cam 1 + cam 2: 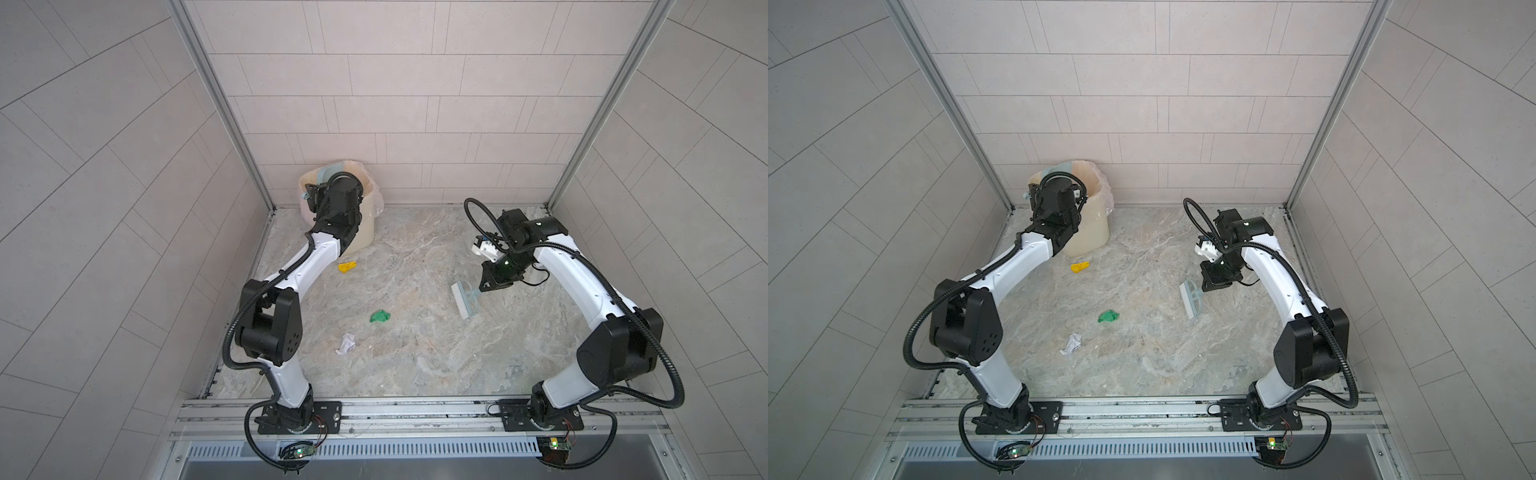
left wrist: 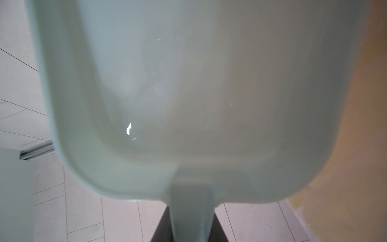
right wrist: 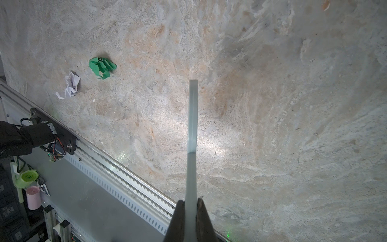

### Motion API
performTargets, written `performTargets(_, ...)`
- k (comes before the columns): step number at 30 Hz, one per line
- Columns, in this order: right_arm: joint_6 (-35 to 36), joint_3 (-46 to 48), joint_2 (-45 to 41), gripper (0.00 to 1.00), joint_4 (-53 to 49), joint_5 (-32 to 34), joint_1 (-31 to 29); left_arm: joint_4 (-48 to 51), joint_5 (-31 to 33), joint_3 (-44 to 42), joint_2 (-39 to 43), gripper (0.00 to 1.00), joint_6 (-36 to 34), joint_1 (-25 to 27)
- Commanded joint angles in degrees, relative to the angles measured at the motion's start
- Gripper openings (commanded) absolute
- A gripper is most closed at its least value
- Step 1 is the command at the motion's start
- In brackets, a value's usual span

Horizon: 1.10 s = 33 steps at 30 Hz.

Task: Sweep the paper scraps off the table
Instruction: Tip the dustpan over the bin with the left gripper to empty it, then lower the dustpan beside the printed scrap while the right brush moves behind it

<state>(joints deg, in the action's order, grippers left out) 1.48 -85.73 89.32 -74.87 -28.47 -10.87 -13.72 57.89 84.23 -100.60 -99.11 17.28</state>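
Three paper scraps lie on the marbled table [image 1: 436,353]: a yellow one [image 1: 347,267] in front of the bin, a green one [image 1: 380,316] near the middle and a white scribbled one [image 1: 345,344] nearer the front. The right wrist view shows the green scrap [image 3: 102,67] and the white scrap [image 3: 70,87]. My left gripper [image 2: 191,228] is shut on the handle of a pale blue dustpan [image 2: 188,94], held over the bin [image 1: 365,232] at the back left. My right gripper [image 3: 191,204] is shut on the handle of the pale blue brush [image 1: 465,299], right of the scraps and apart from them.
The beige bin with its plastic liner [image 1: 1092,232] stands in the back left corner against the tiled walls. Aluminium rails [image 1: 415,411] edge the table's front, with both arm bases bolted there. Green [image 3: 28,177] and pink [image 3: 33,198] rolls sit beyond the front rail.
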Motion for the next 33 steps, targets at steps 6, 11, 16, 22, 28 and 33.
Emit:
performTargets(6,1.2,0.9,-2.0,0.0,-0.4,-0.8,-0.2,22.8,-2.3,7.9,3.7,0.0,22.1,-0.1)
performTargets(11,1.2,1.0,-2.1,0.0,-0.2,-0.9,-0.2,36.3,-5.8,11.8,4.3,0.0,33.0,-0.8)
performTargets(16,1.1,1.1,-2.1,0.0,-0.1,-1.1,-0.2,45.9,-9.9,16.1,4.8,0.0,40.9,-0.9)
performTargets(22,0.8,1.4,-2.4,0.0,0.2,-1.3,-0.2,54.0,-16.1,20.1,5.4,0.0,48.3,-1.4)
performTargets(28,0.4,0.8,-3.0,0.0,0.2,-0.7,-0.2,59.5,-22.6,22.6,6.4,0.0,54.9,-1.6)
performTargets(33,-0.4,-0.9,-3.3,0.0,0.3,1.0,0.4,63.9,-31.4,24.1,7.7,0.0,62.5,-0.1)
